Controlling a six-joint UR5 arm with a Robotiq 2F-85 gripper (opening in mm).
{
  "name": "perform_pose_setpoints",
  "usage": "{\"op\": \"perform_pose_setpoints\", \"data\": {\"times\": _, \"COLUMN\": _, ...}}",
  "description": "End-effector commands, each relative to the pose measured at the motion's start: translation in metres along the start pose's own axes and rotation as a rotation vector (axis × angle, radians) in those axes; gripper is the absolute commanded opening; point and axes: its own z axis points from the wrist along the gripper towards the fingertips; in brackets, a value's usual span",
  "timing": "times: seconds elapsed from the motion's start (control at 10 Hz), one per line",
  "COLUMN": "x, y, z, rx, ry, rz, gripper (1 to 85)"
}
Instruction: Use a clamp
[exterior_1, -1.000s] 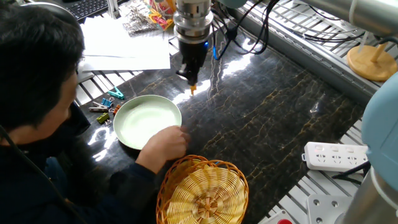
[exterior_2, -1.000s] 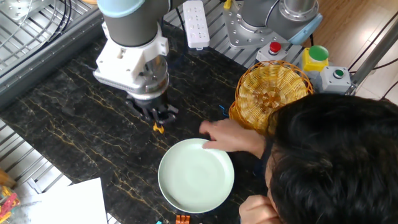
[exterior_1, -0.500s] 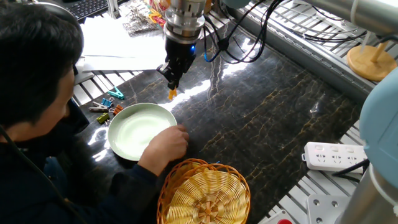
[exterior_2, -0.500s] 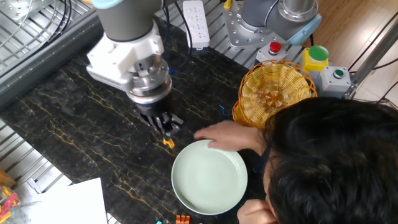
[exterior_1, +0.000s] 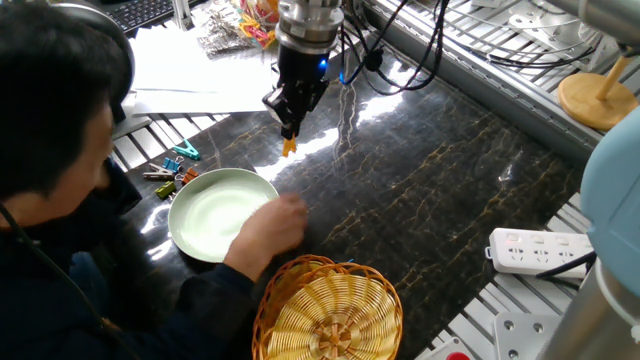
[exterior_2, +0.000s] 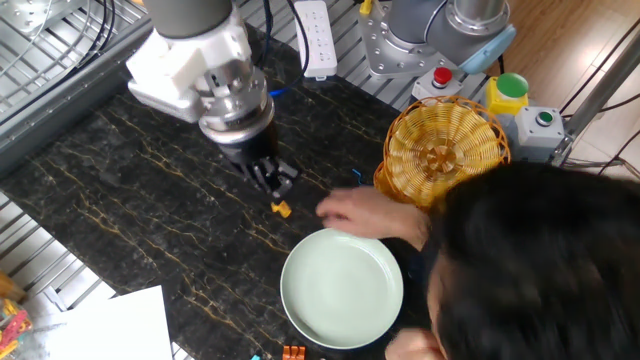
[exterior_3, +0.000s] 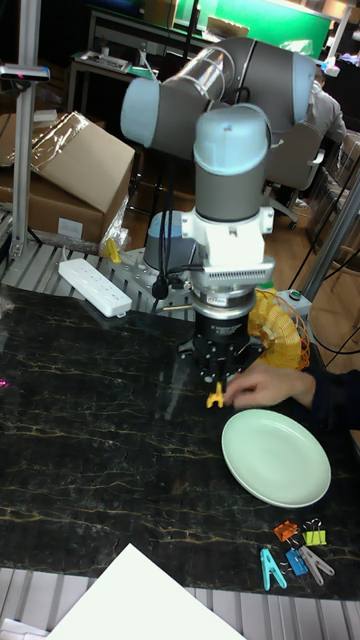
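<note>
My gripper (exterior_1: 291, 130) points down over the dark marble table and is shut on the clamp (exterior_1: 290, 147), a tiny yellow-orange clip hanging from its fingertips. The other fixed view has the clamp (exterior_2: 281, 209) just below the gripper (exterior_2: 274, 188), a short way from the pale green bowl (exterior_2: 342, 292). In the tall view the clamp (exterior_3: 213, 398) hangs left of a person's hand (exterior_3: 265, 385). That hand (exterior_1: 270, 225) is near the rim of the bowl (exterior_1: 215, 213). The clamp does not touch the table.
A wicker basket (exterior_1: 333, 310) stands near the table's front edge. A white power strip (exterior_1: 540, 250) lies at the right. Several small clips (exterior_1: 175, 170) lie beside the bowl, and white paper (exterior_1: 200, 70) lies behind. The person's head and arm block the left foreground.
The gripper swung and tilted with the clamp, first toward the bowl, then back a little. The hand slid the bowl further toward the person.
</note>
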Motion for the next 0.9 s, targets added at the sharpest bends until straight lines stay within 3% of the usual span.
{"op": "perform_pose_setpoints", "data": {"times": 0.0, "x": -0.012, "y": 0.031, "z": -0.012, "rx": -0.128, "ry": -0.057, "rz": 0.053, "gripper": 1.0}}
{"op": "perform_pose_setpoints", "data": {"times": 0.2, "x": -0.016, "y": 0.032, "z": -0.012, "rx": -0.13, "ry": -0.075, "rz": 0.057, "gripper": 1.0}}
{"op": "perform_pose_setpoints", "data": {"times": 0.3, "x": -0.024, "y": 0.047, "z": -0.015, "rx": -0.192, "ry": -0.099, "rz": 0.088, "gripper": 1.0}}
{"op": "perform_pose_setpoints", "data": {"times": 0.4, "x": -0.028, "y": 0.042, "z": -0.015, "rx": -0.172, "ry": -0.117, "rz": 0.083, "gripper": 1.0}}
{"op": "perform_pose_setpoints", "data": {"times": 0.6, "x": -0.018, "y": 0.005, "z": -0.01, "rx": -0.026, "ry": -0.083, "rz": 0.031, "gripper": 1.0}}
{"op": "perform_pose_setpoints", "data": {"times": 0.7, "x": -0.011, "y": 0.0, "z": -0.01, "rx": -0.006, "ry": -0.058, "rz": 0.018, "gripper": 1.0}}
{"op": "perform_pose_setpoints", "data": {"times": 0.8, "x": -0.004, "y": -0.013, "z": -0.01, "rx": 0.045, "ry": -0.03, "rz": -0.007, "gripper": 1.0}}
